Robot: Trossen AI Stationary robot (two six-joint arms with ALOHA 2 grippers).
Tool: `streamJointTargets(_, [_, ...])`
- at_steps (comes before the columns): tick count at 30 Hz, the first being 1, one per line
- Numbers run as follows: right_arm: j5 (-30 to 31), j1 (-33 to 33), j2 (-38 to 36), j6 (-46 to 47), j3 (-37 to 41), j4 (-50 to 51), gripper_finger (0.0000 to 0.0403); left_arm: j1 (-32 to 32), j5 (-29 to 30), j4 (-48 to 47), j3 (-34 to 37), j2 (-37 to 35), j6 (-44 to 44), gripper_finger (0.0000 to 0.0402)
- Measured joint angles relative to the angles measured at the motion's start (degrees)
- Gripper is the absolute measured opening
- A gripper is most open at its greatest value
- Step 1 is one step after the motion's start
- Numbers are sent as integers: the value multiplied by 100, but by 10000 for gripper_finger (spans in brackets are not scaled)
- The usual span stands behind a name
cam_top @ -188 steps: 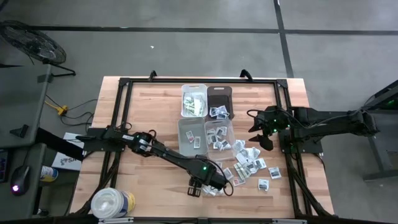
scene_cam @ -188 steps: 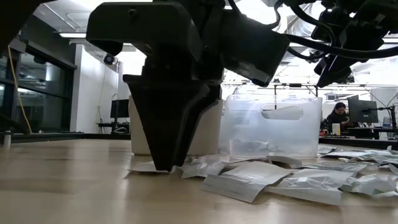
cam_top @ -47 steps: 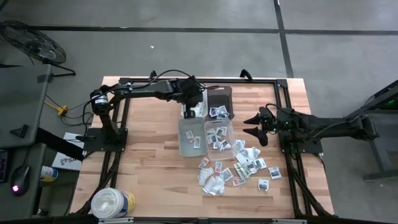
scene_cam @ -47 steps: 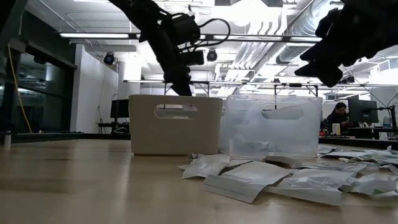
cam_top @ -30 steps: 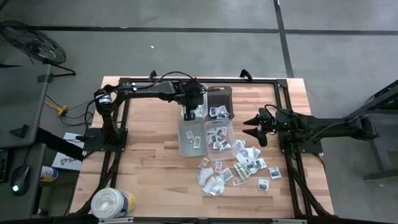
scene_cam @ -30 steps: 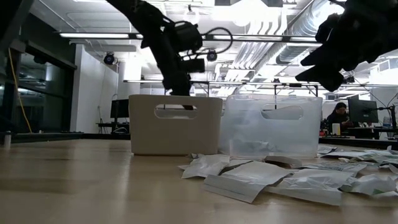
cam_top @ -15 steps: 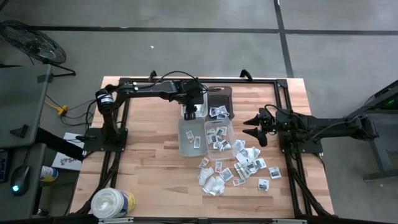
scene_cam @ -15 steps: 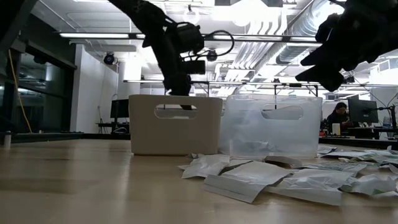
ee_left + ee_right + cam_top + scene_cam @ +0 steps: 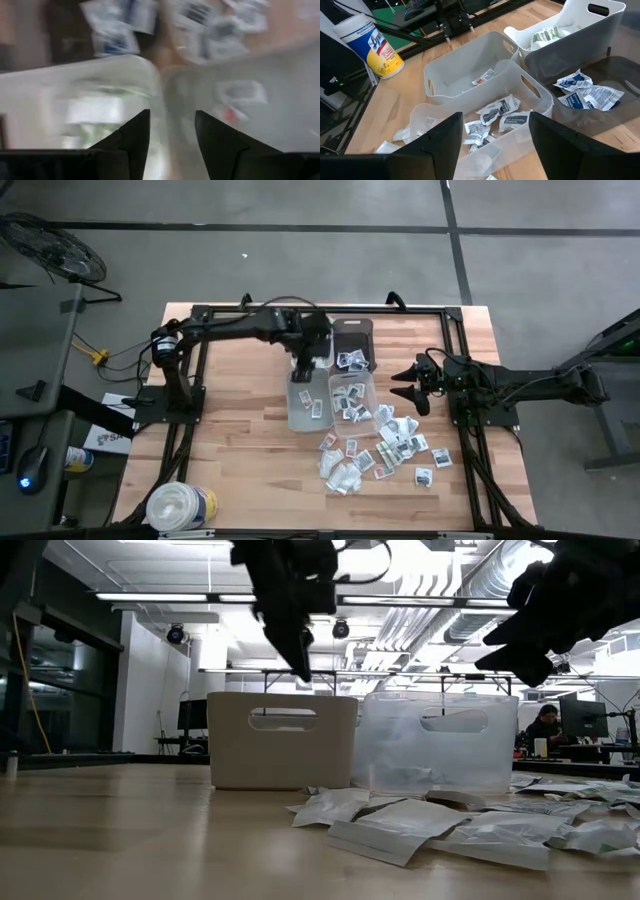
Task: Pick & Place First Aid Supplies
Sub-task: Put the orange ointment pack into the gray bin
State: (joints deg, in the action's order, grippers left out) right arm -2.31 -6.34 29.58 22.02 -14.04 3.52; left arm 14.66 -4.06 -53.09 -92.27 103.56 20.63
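Observation:
The first aid supplies are small flat packets, and a loose heap of them (image 9: pixel 385 448) lies on the wood toward the near right; it also shows in the low view (image 9: pixel 400 825). More packets lie inside the bins, with greenish ones (image 9: pixel 544 36) in the white bin (image 9: pixel 322 320). My left gripper (image 9: pixel 303 367) hangs above the seam between the white bin and a clear bin, pointing steeply down. It is open, with nothing between its fingers (image 9: pixel 172 112). My right gripper (image 9: pixel 400 385) waits open at the right, above the table and beside the bins (image 9: pixel 495 117).
Four bins stand in a block at the table's middle: the white one, a dark one (image 9: pixel 352 330), and two clear ones (image 9: pixel 305 415) (image 9: pixel 368 383). A big white round tub (image 9: pixel 180 505) stands at the near left corner. Black frame rails run along the far, left and right edges.
My left gripper has risen from just over the white bin's rim. It has also come a little toward the table's near edge and tipped more steeply downward. My right arm has kept still.

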Motion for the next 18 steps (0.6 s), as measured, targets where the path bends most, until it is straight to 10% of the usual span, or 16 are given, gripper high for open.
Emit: streamJointTargets(18, [-1,-1,0,0,0,3,222,-2997,1691,386,5,-26,-3906,156])
